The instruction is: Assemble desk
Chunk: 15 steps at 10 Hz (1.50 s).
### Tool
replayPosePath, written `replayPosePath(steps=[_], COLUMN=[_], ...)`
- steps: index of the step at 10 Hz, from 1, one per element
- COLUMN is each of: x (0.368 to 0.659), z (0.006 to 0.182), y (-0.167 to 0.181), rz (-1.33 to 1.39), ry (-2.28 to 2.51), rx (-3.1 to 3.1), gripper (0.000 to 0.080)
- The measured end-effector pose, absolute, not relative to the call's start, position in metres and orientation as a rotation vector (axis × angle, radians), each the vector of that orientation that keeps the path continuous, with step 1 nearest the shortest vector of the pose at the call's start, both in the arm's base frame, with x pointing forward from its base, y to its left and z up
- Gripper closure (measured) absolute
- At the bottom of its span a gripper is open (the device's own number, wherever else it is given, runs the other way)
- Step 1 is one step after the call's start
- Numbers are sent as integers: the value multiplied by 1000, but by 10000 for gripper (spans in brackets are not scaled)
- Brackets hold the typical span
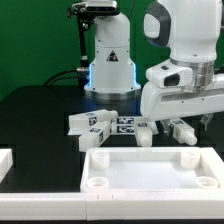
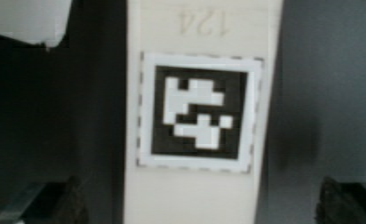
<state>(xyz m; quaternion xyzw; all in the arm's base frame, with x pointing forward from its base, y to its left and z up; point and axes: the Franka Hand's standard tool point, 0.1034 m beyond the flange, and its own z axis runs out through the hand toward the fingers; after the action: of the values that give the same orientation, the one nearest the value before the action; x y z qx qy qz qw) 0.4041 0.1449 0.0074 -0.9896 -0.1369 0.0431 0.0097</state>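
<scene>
Nearest the camera in the exterior view: large flat rectangular white plastic desk panel (image 1: pixel 140 172), rimmed, lying flat on the black table top (image 1: pixel 40 115). Its open side faces up, and round corner sockets (image 1: pixel 97 183) show inside the rim. No leg stands in any socket that is in view.

To the exterior view's left of the panel, apart from it: a white raised piece (image 1: pixel 9 160), cut off by the picture edge. Cannot tell what it is.

Just behind the panel's far rim: a cluster of white square plastic desk legs (image 1: pixel 108 123) lying on their sides, each with black-and-white tags. They lie close together. The exact count is not clear.

Behind the panel's far rim, toward the exterior view's right: two-finger gripper (image 1: pixel 180 128) of the white robot arm (image 1: pixel 180 40), low over the table beside the leg cluster.

In the wrist view, one white square leg (image 2: pixel 201 40) runs between the dark fingers (image 2: pixel 34 200). Its square black-and-white tag (image 2: pixel 201 108) faces the camera. The gripper (image 2: pixel 194 205) is spread wide. A dark gap shows on each side of the leg, so it straddles the leg and grips nothing. The picture is blurred.

Farthest behind the panel: the white arm base (image 1: pixel 110 65) with a blue glow at its foot, in front of a green backdrop (image 1: pixel 40 40).
</scene>
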Motion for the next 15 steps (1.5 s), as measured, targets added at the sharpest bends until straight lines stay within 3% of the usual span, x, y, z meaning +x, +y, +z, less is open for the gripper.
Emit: replayPosePath(steps=[1, 2, 3, 5, 8, 13, 15], x=[403, 403, 403, 403, 420, 422, 424], z=[6, 6, 6, 7, 29, 27, 31], y=[147, 147, 147, 148, 160, 152, 153], rz=[132, 133, 133, 133, 107, 39, 23], ry=[-427, -433, -434, -515, -1125, -1574, -1998], rx=[-3089, -3088, -3088, -3074, -2898, -2680, -2388], gripper=[151, 277, 277, 516, 515, 515, 515])
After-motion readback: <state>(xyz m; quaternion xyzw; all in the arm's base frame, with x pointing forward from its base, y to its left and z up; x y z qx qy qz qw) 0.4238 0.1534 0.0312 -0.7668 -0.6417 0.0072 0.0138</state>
